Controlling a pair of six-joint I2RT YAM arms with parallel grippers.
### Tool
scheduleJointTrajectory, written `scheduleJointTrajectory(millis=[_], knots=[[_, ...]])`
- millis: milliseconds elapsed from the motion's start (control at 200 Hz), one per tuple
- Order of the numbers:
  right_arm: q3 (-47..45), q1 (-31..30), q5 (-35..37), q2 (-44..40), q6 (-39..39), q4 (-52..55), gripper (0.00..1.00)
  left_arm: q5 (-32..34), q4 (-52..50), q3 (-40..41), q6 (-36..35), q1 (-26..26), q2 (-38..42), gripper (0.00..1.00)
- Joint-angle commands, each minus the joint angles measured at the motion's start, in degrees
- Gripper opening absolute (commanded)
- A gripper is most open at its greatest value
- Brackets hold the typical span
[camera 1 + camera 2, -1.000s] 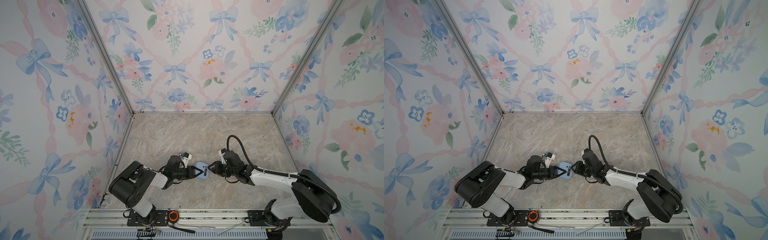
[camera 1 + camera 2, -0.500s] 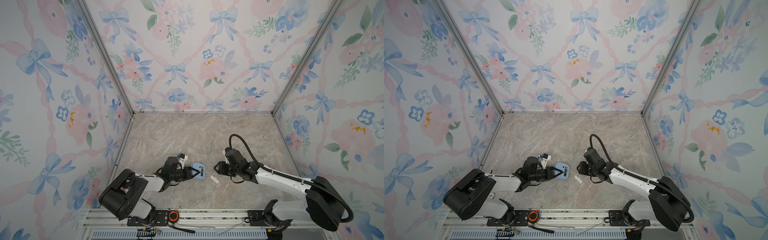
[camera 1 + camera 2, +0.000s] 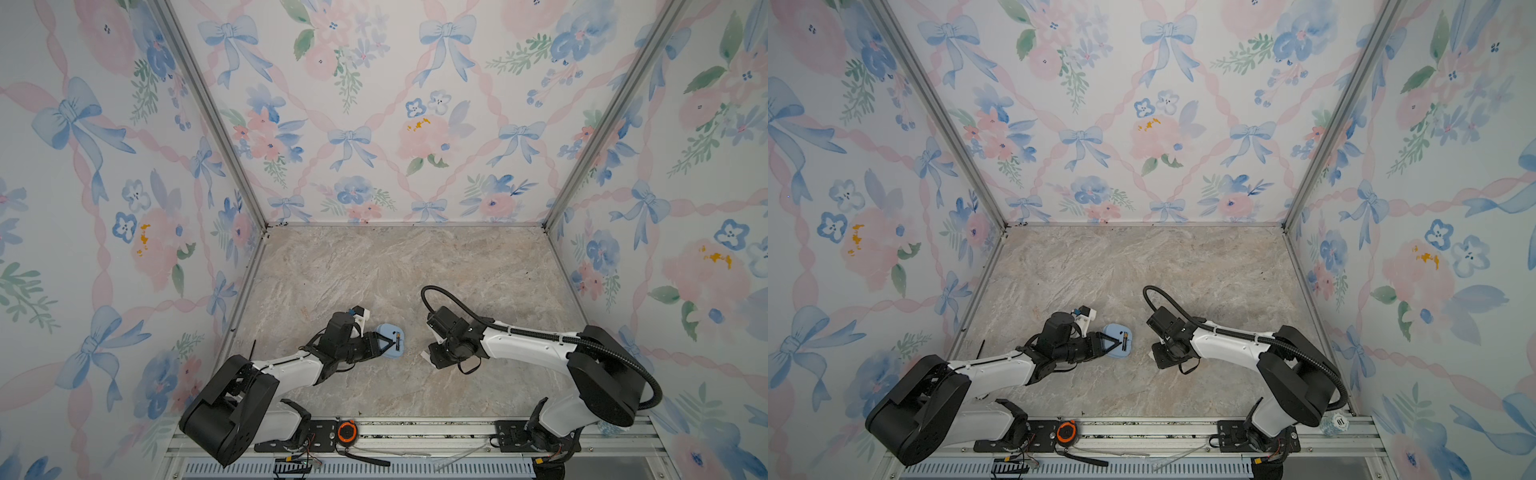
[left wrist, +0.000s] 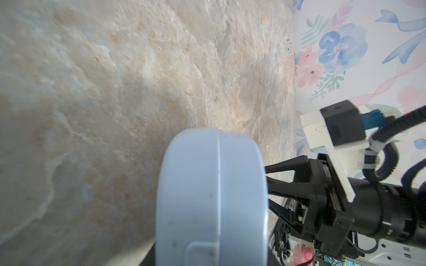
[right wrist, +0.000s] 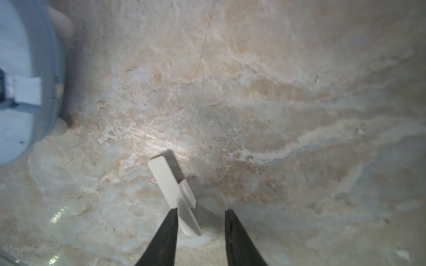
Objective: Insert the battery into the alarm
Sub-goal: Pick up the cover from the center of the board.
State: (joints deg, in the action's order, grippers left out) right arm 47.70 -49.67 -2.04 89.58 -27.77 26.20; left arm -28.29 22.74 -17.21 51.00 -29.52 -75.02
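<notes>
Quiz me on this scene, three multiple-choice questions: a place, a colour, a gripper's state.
1. Where is the white cover piece?
A. lying on the table by the right gripper
B. against the back wall
C. on the front rail

2. What colour is the alarm?
A. red
B. black
C. pale blue

3. How do the right gripper's jaws stand?
A. shut tight on nothing
B. apart, clamping nothing
C. shut on the cover piece

Key: 1 A, the right wrist view shows it there; 2 C, its shell is pale blue; 3 B, a clear gap separates the fingers.
</notes>
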Motion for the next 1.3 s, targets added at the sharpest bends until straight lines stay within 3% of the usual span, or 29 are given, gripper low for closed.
scheduleJointTrajectory(millis=[0,255,570,990,1185,1295], knots=[[2.06,-0.26,0.74,1.02,2.36,0.84,0.36,4.77,-8.99,2.89,-2.58,0.52,-1.32,0.00],[3.64,1.06,-1.25,1.57,2.90,-0.05,0.34,4.49,-8.90,2.71,-2.58,0.54,-1.48,0.00],[2.95,1.43,-2.19,3.85,2.12,-1.60,0.25,3.78,-8.52,2.11,-2.84,0.54,-2.49,0.00],[-0.37,2.82,-3.22,1.00,0.05,-3.43,0.17,3.42,-8.24,2.09,-2.83,0.57,-2.59,0.00],[-1.81,3.78,-4.45,-0.29,-0.88,-4.19,0.17,3.42,-8.03,2.44,-2.80,0.51,-2.50,0.00],[-2.48,4.26,-5.91,-0.72,-1.82,-5.29,0.24,3.33,-7.89,2.45,-2.83,0.51,-2.51,0.00]])
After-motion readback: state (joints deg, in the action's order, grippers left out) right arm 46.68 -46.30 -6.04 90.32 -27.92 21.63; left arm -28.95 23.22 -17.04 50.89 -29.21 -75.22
